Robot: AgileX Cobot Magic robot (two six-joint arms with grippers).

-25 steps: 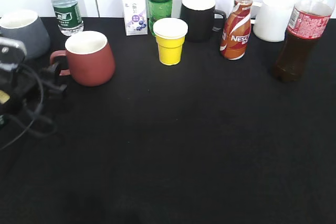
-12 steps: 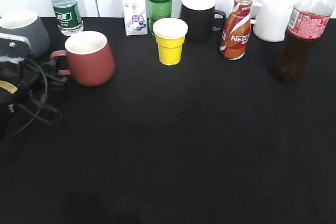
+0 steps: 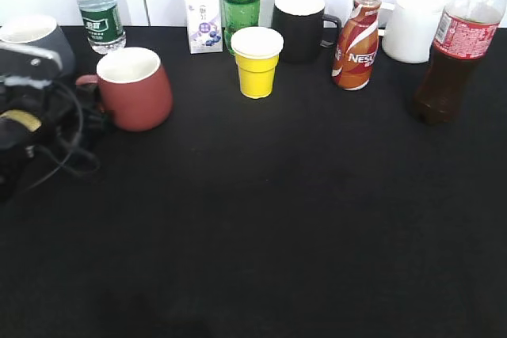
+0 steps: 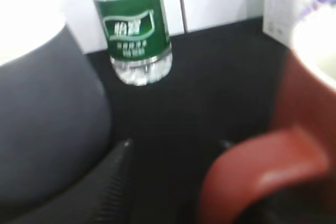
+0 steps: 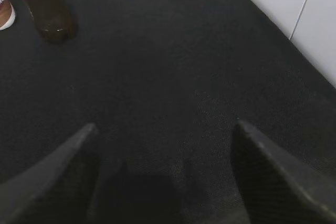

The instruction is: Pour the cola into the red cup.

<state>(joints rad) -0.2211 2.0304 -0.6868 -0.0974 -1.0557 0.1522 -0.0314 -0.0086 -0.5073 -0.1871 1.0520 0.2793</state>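
**Q:** Cola, where did it stand, and what held it?

**A:** Nothing held it. The tall clear plastic bottle, its dark brown liquid under a red label, stood upright at the far right of the black table, well apart from the red cup at the left. The right gripper hung over bare cloth with its jaws spread wide and empty, the bottle far ahead of it.

**Q:** And the left gripper?

**A:** The left gripper sat at the cup's loop handle, between the red cup and the grey mug. Its jaws were parted, one dark finger lying beside the grey mug and the handle occupying the gap. Whether either pad touched the handle could not be told from the blurred wrist view.

**Q:** How might this step be done well?

**A:** Judged from the layout, the jaws should close squarely on the handle without nudging the grey mug, so the cup stays steady for pouring.

**Q:** What of surfaces and forms?

**A:** The cup was a rounded, matt brick-red ceramic, wider at the base, with a white interior. The table cloth looked finely textured and non-reflective. A green-labelled water bottle stood behind, and a small yellow cup stood mid-table.
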